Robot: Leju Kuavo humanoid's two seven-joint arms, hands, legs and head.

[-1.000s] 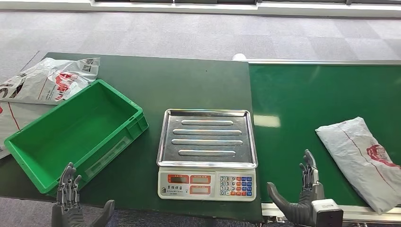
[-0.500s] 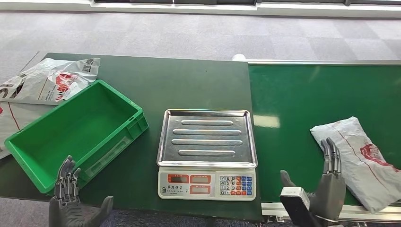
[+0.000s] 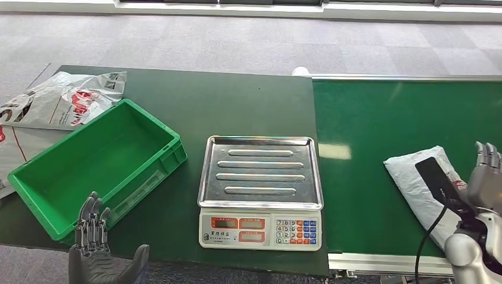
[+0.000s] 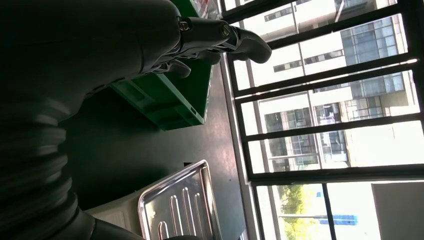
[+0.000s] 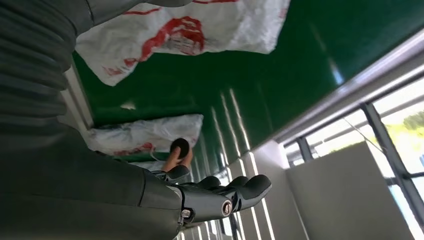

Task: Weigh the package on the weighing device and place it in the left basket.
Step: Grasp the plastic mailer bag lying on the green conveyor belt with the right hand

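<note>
On the belt, right robot hand (image 3: pixel 486 177) released above package (image 3: pixel 414 183); come down flat, grip its middle before lifting to scale (image 3: pixel 260 171).

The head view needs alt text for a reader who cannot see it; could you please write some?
The robot's right hand hovers over a white package on the green conveyor belt. An empty steel-trayed scale sits centre, a green basket to its left, with the left hand open near it.
</note>
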